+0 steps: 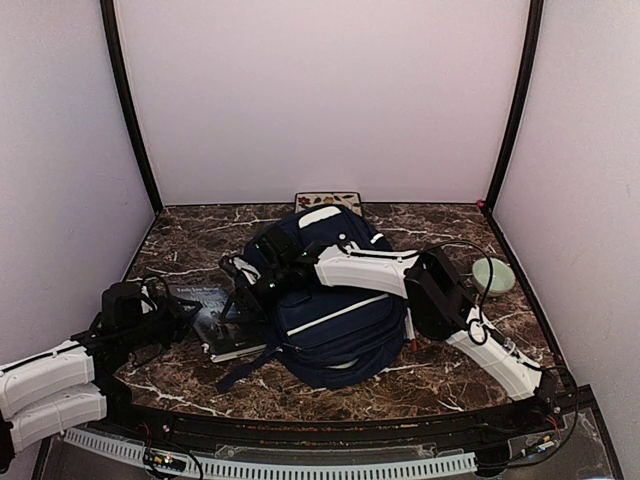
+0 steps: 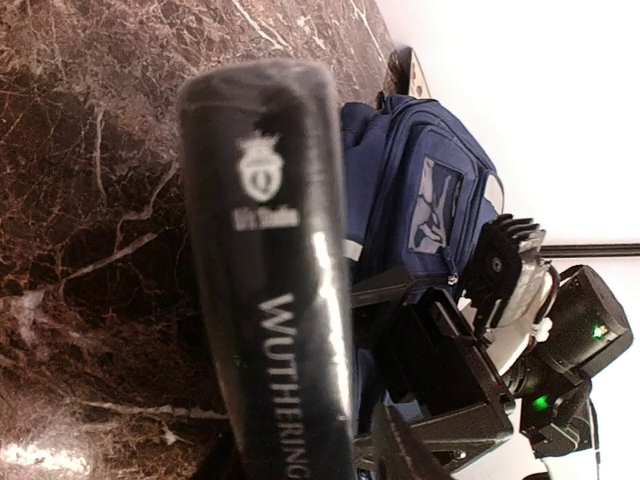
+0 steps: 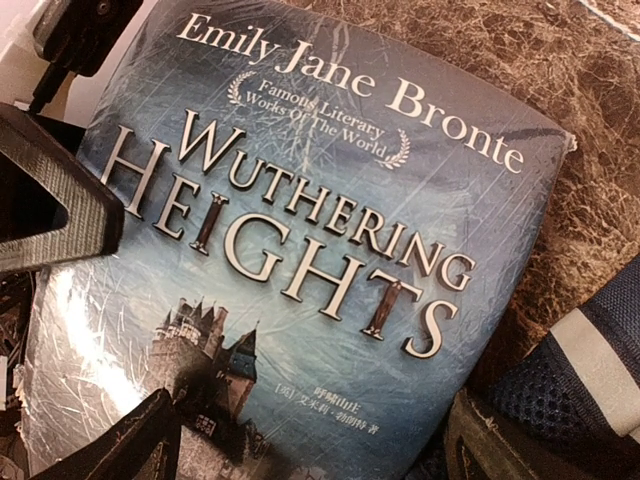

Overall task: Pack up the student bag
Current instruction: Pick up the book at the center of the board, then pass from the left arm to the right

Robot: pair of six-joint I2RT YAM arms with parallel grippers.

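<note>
The student bag (image 1: 340, 310), navy blue with a white stripe, lies flat mid-table; its front pocket also shows in the left wrist view (image 2: 420, 190). A shrink-wrapped book, "Wuthering Heights" (image 1: 215, 318), lies against the bag's left side. My left gripper (image 1: 172, 310) is shut on the book's dark spine (image 2: 270, 300), which fills the space between its jaws (image 2: 320, 460). My right gripper (image 1: 245, 282) reaches over the bag and hovers open just above the book's cover (image 3: 300, 260). Its fingertips (image 3: 120, 445) stand wide apart and its jaws (image 3: 310, 450) hold nothing.
A pale green round object (image 1: 493, 275) sits to the right of the bag. A flat patterned card (image 1: 328, 201) lies at the back wall behind the bag. White walls close in the marble table (image 1: 300, 395) on three sides.
</note>
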